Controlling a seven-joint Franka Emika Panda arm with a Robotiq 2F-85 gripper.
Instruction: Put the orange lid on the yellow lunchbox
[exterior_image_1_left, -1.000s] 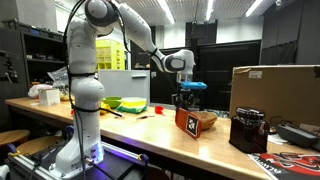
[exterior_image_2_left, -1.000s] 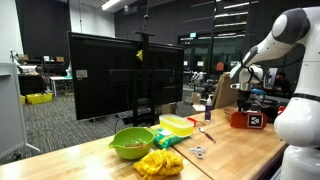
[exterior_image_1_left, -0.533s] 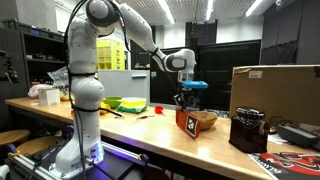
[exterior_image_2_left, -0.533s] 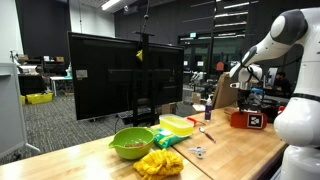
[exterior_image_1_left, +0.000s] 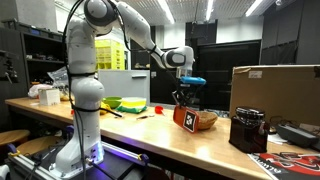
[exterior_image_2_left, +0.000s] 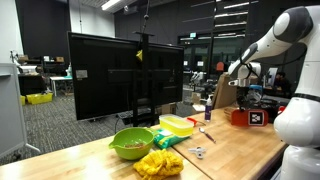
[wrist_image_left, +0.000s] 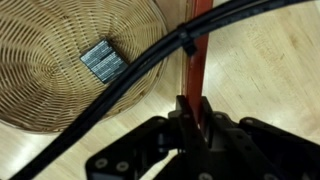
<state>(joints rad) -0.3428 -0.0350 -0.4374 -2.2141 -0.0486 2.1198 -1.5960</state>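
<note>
Jaws clamped on orange lid, seen edge-on: thin red-orange strip by woven bowl rim.

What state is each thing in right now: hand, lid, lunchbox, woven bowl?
hand: shut on the orange lid.
orange lid: up on edge, pinched in the hand, by the woven bowl's rim.
yellow lunchbox: open, no lid on it, on the table away from the hand.
woven bowl: upright, with a small dark block lying inside.
</note>
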